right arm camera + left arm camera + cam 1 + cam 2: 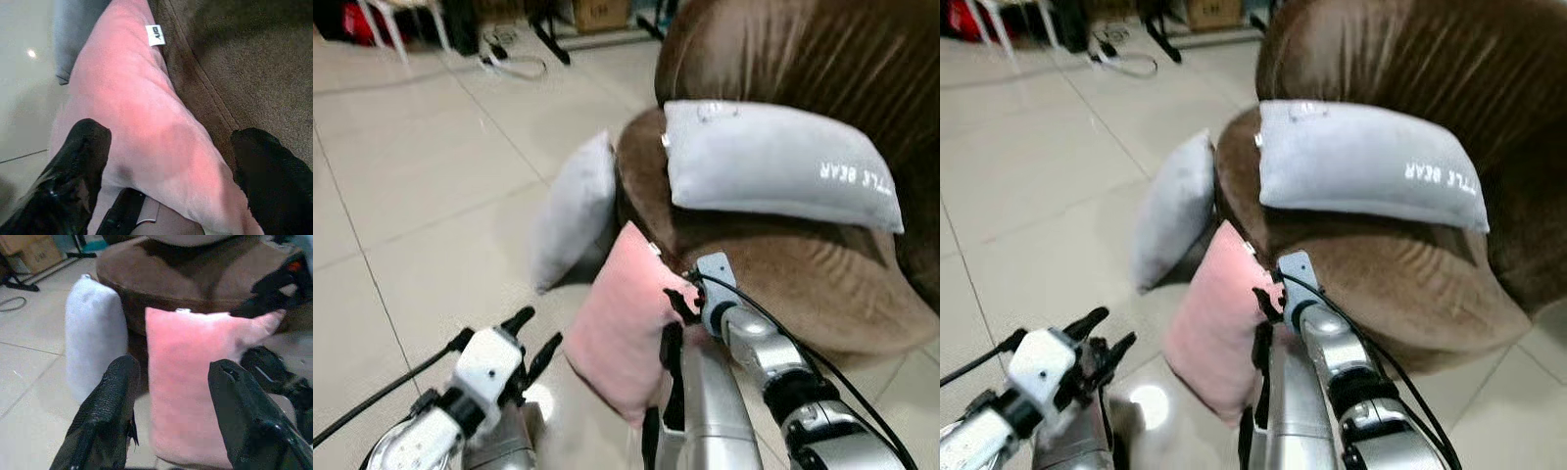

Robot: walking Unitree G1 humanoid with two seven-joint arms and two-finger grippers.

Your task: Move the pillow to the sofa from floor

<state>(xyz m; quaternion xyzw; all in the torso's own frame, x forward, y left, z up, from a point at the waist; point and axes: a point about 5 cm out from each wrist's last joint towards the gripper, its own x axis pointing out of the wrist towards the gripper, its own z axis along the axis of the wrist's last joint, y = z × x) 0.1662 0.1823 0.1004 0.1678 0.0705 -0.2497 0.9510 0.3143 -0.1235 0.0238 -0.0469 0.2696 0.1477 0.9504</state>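
Against the sofa (pixel 783 274), my right gripper (pixel 166 161) straddles the pink pillow (pixel 622 328), fingers open; left gripper (pixel 171 396) open too; next, I'd close and lift

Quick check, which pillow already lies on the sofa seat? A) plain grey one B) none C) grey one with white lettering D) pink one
C: the lettered grey pillow lies on the brown sofa; the pink pillow and plain grey pillow lean against its front on the floor.
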